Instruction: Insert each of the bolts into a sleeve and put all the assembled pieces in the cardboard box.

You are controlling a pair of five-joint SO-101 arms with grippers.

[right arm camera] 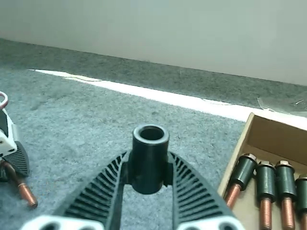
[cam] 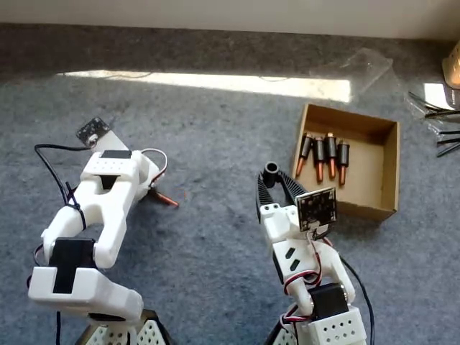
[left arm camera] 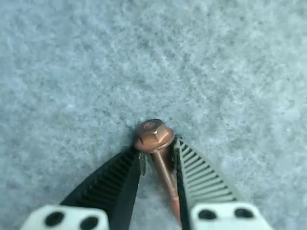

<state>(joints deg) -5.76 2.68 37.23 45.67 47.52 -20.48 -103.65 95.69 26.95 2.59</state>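
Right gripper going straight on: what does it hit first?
Looks free: the right gripper, shut on the sleeve, faces open carpet; the cardboard box lies off to its side. Depth uncertain.

I am viewing the cardboard box [cam: 370, 176] sitting on the carpeted surface [cam: 215, 122] at the right of the high view, ahead and to the right of the right arm. Four assembled pieces [cam: 325, 158] are lying side by side in the box's left half. The right gripper [cam: 272, 181] is standing just left of the box, gripping the sleeve [cam: 271, 171] between its fingertips, open end facing up. The left gripper [left arm camera: 157, 148] is sitting at the left, low over the surface, part open around the bolt [left arm camera: 154, 136] with its shank running back toward the wrist. Bolt and sleeve are sitting well apart.
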